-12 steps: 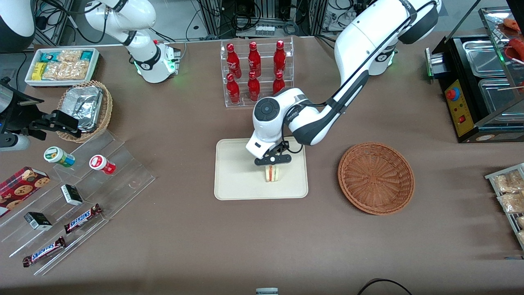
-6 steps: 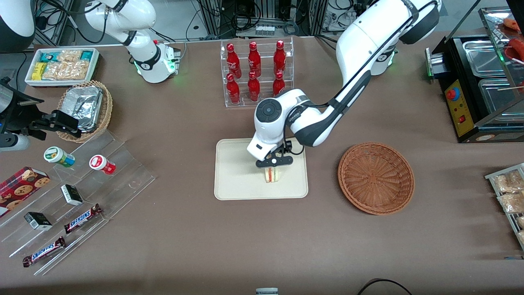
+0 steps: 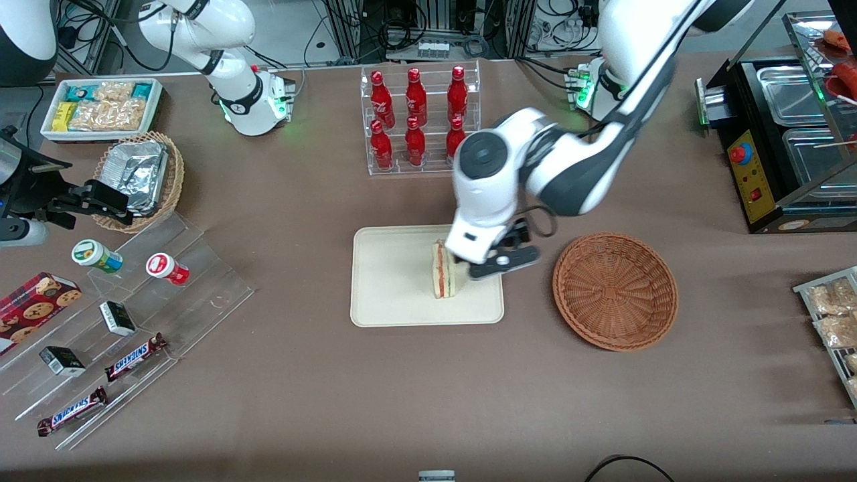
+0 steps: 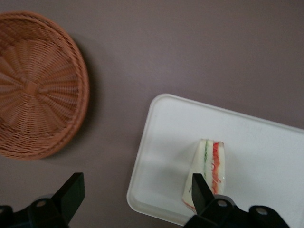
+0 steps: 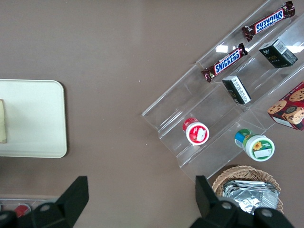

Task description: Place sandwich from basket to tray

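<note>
The sandwich point(image 3: 442, 270) stands on its edge on the tray point(image 3: 388, 281), in the part of the tray nearest the basket point(image 3: 615, 290). Its red and green filling stripes face up, and it runs lengthwise from the near rim toward the bottle rack point(image 3: 420, 120). In the left wrist view the sandwich point(image 4: 208, 172) sits well inside the tray's point(image 4: 266, 156) rim, bread white on both flanks.

The gripper point(image 3: 499, 263) hangs above the tray's edge on the basket side, just beside the sandwich and not touching it. Its two fingers are spread wide with nothing between them; in the left wrist view the fingertips point(image 4: 71, 192) stand far apart, one over bare table point(image 4: 166, 57), the other over the sandwich's lower end. The gripper point(image 4: 135, 194) holds nothing.

The basket point(image 4: 35, 92) is on the table toward the working arm's end, apart from the tray, with bare tabletop between them. No item shows inside it in either view.

Farther from the front camera than the tray, the clear bottle rack holds red bottles point(image 3: 415, 94). Toward the parked arm's end: a small tan basket of foil packets point(image 3: 138, 177), a white bin of snacks point(image 3: 100, 107), and a clear stepped stand point(image 3: 134, 321) with candy bars.
</note>
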You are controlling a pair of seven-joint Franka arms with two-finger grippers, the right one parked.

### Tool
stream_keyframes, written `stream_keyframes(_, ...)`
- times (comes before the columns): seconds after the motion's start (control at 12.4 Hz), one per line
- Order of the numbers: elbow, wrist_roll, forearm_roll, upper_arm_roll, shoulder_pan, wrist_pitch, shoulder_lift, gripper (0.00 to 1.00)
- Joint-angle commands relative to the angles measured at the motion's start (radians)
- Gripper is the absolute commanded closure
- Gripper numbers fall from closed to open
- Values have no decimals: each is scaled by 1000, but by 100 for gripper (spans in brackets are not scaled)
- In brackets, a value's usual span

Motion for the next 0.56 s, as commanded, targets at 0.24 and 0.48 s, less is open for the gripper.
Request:
stream_keyframes(0.24,-33,195,-90,-5,120,-152,-148,1)
stream_keyframes(0.48,-35,347,-136,-5,199,-232,-206,1)
